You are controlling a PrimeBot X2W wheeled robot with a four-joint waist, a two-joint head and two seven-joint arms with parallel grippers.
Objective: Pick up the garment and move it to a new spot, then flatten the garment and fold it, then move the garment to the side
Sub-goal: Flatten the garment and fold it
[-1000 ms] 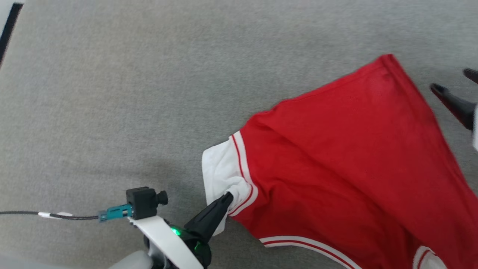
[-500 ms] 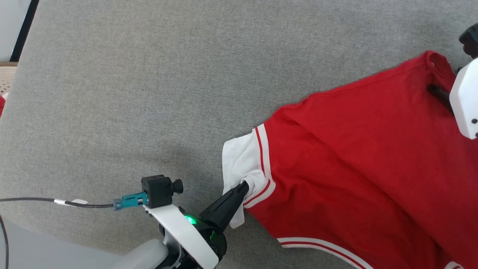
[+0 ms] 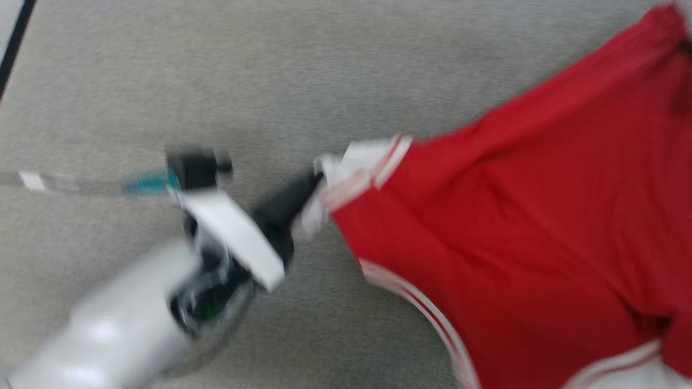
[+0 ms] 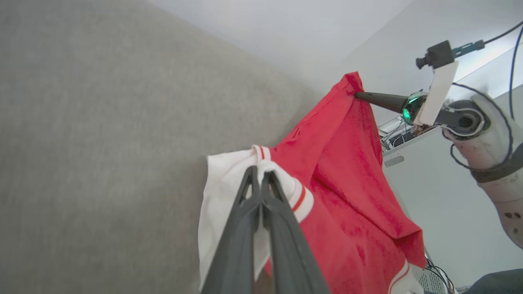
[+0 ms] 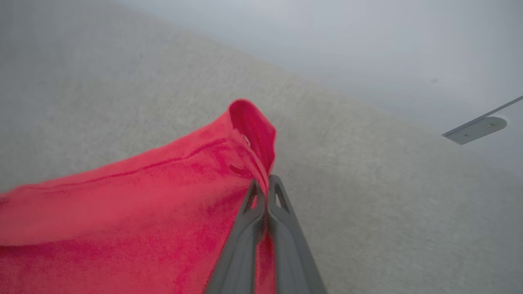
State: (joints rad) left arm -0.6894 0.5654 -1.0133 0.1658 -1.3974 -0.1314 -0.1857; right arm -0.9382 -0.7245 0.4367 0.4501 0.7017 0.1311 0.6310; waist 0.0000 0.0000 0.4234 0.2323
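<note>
Red, limp garment [image 4: 347, 171] sags; our left claw [image 4: 258, 174] pinches its white sleeve [image 4: 220, 179], right claw [image 5: 267, 183] its red corner [image 5: 251, 122].

Glossy white arm shell [image 3: 108, 335] with thin black cables [image 4: 504, 31]. Long dark-grey tapered fingers [image 4: 282, 237], plus a little black cube camera [image 4: 435, 55] on a white bracket [image 4: 439, 94].
</note>
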